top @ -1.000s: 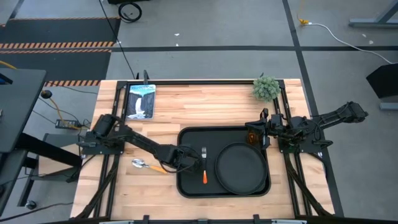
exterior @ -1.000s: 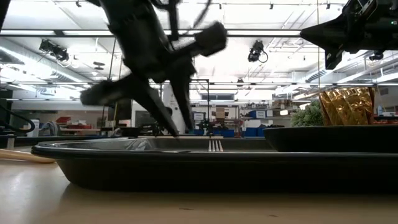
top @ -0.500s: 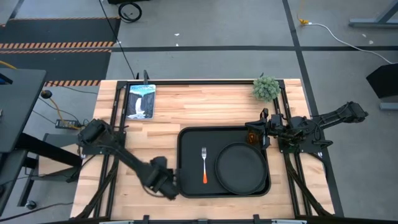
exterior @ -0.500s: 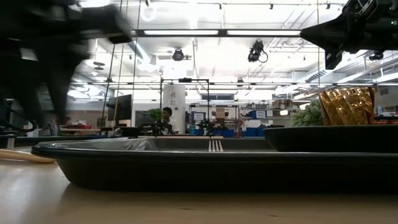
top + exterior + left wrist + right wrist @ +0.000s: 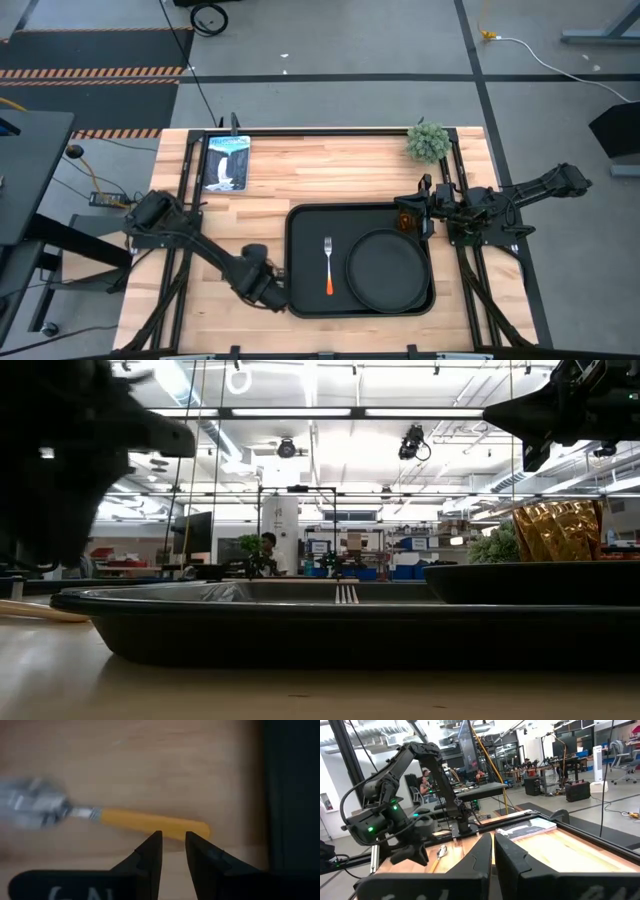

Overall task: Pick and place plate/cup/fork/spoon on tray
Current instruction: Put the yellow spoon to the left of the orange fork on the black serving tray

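The black tray (image 5: 296, 300) holds the round black plate (image 5: 388, 270) on its right and the red-orange-handled fork (image 5: 328, 266) on its left. The amber cup (image 5: 405, 219) stands at the tray's far right corner; it also shows in the low view (image 5: 558, 530). The spoon (image 5: 150, 822) lies flat on the wood just left of the tray; in the high view my left arm hides it. My left gripper (image 5: 173, 840) hovers over the free end of the spoon's handle, fingers a narrow gap apart (image 5: 266, 289). My right gripper (image 5: 493, 847) is shut and empty, above the cup (image 5: 420, 203).
A small potted plant (image 5: 428, 142) stands at the far right corner and a picture card (image 5: 226, 162) lies at the far left. Bare wood lies left of and beyond the tray. People sit in the room behind the table (image 5: 266, 545).
My left gripper has left the tray, where it stood beside the fork, and gone toward the table's left and near edges, coming over the spoon's handle. The fork, plate and cup have stayed in place.
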Available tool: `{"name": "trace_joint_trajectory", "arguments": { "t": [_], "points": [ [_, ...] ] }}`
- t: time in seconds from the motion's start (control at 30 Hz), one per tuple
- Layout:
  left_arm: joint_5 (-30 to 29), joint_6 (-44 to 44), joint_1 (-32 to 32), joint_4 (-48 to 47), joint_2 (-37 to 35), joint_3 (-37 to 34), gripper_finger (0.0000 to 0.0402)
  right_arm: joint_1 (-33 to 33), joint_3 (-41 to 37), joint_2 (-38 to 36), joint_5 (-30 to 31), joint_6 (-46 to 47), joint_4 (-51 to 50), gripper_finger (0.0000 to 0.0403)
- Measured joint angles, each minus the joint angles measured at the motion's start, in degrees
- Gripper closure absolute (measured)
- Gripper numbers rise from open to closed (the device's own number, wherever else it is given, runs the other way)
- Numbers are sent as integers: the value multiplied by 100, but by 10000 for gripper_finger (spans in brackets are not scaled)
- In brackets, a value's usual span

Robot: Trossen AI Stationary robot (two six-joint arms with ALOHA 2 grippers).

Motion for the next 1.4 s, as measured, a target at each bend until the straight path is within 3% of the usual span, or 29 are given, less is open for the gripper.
{"name": "trace_joint_trajectory", "arguments": {
  "t": [0.1,0.33,0.53,0.7,0.83,1.1,1.23,1.4],
  "points": [
    [5,1365,140,119,0,0,308,-1,0,0,0,1,0,376],
    [464,2548,463,31,2,-150,308,-1,0,0,0,2,0,376],
    [542,4941,474,88,2,-162,308,-1,0,0,0,0,0,376],
    [439,6447,312,140,2,-162,307,-1,0,-2,0,0,2,376],
    [378,6872,256,140,2,-162,285,0,0,-1,0,1,0,376],
    [544,7137,260,449,0,-273,202,2,0,-2,0,0,0,376],
    [979,7334,260,1014,2,-616,199,-1,0,-1,0,0,0,376],
    [963,7698,277,926,-13,-710,219,1,0,0,0,0,0,376]
  ]
}}
